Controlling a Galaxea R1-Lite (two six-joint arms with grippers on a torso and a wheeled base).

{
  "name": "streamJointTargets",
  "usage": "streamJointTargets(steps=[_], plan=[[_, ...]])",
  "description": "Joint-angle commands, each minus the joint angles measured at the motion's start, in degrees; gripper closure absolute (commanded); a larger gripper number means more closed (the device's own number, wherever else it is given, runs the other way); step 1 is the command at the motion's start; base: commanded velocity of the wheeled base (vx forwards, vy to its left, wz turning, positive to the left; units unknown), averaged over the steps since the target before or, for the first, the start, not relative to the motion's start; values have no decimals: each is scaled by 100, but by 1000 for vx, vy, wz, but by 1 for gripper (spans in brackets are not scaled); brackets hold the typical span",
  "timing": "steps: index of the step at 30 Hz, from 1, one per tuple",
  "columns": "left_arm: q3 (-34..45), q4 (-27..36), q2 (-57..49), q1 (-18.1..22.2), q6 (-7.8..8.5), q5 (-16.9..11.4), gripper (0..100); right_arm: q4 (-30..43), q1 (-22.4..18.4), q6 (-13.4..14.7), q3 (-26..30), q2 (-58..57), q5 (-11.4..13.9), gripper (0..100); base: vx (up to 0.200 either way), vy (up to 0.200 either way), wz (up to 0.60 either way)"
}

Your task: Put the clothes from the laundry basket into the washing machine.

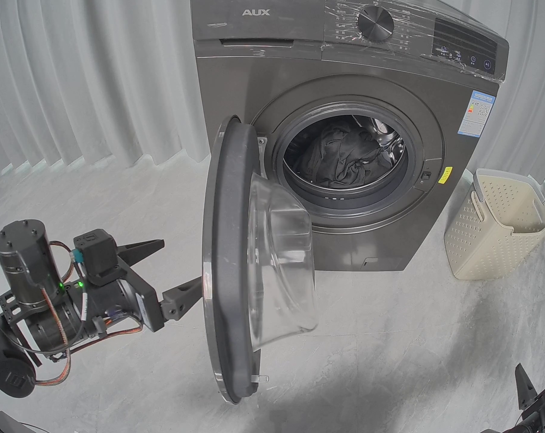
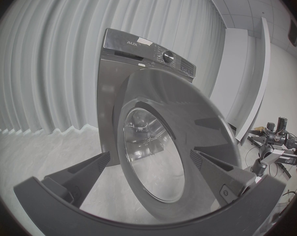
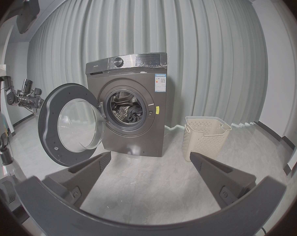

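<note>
Clothes [image 1: 344, 154] lie dark and crumpled inside the washing machine [image 1: 257, 85] drum; soft, light, best pinched at a raised fold. Laundry basket [image 1: 501, 227] seems empty. Left gripper [image 1: 179, 264] gapes beside the door [image 1: 224, 260]; right gripper [image 3: 149, 154] likewise spread.

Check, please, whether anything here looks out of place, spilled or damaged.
Nothing is spilled or damaged. The dark clothes lie inside the washing machine, the door hangs open, and the laundry basket stands upright beside it. Only oddity: wrinkled clear film taped over the control panel.
</note>
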Motion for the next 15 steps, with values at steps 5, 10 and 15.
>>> streamJointTargets(steps=[5, 10, 15], plan=[[-310, -448, 983, -333, -128, 161, 0, 1, -8, -4, 57, -93, 1, 0, 0, 0, 0], [-723, -650, 1370, -614, -154, 381, 0, 1, 1, -4, 57, -93, 1, 0, 0, 0, 0], [-1022, -668, 1590, -772, -154, 495, 0, 1, 1, -4, 57, -93, 1, 0, 0, 0, 0]])
